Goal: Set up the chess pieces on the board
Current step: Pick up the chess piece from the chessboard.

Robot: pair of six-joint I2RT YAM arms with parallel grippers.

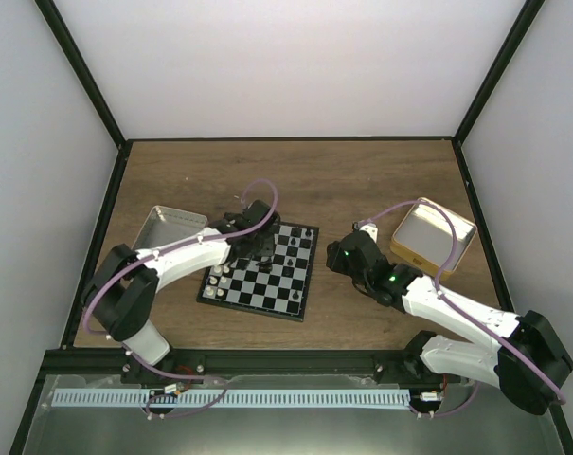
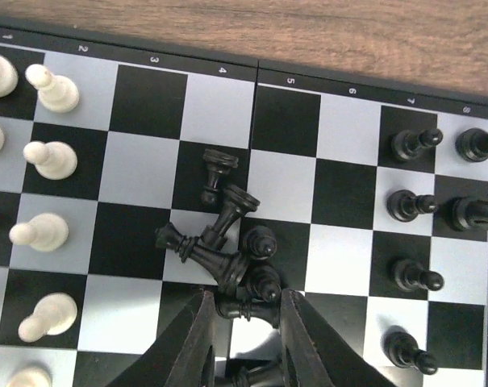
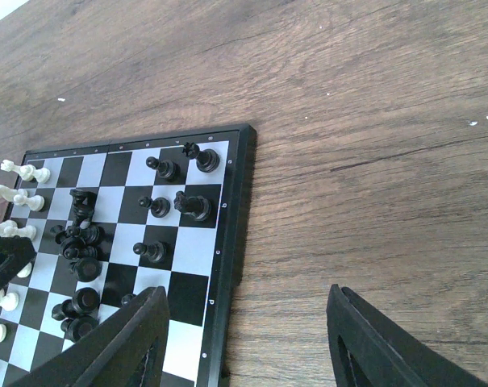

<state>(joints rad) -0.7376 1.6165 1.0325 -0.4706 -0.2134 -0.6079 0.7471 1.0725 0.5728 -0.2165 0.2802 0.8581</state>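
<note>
Board (image 1: 267, 289) lies in middle of wooden surface (image 1: 362, 180), between both arms. Left hand (image 2: 246, 297) low over board centre, fingers nearly together, holding nothing. Just beyond it, heap of toppled black pieces (image 2: 223, 234). White pieces (image 2: 50, 157) stand along one side, upright black pieces (image 2: 413, 205) along opposite side. Right hand (image 3: 252, 347) spread wide, empty, above bare wood just beside board.
</note>
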